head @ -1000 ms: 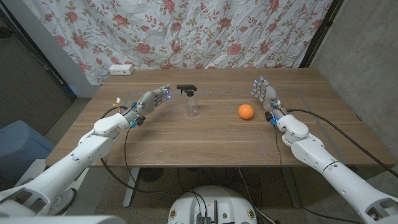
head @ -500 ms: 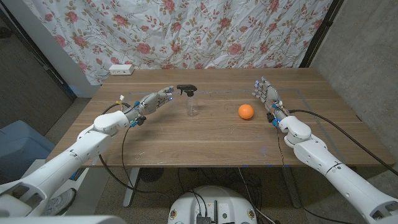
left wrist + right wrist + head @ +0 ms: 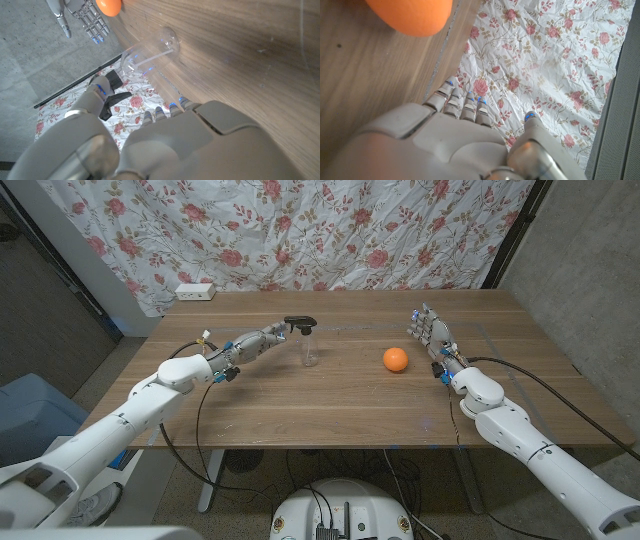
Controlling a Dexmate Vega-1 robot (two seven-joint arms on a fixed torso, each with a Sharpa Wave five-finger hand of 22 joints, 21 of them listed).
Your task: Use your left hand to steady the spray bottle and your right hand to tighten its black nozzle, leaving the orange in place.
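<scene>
With its fingers spread and holding nothing just left of the clear spray bottle at upper centre, the left hand should wrap the body below the black nozzle, while the right hand waits unclenched right of the orange; no readable writing.

Orange sits btwn right hand & spray bottle; bare tabletop nearer.
</scene>
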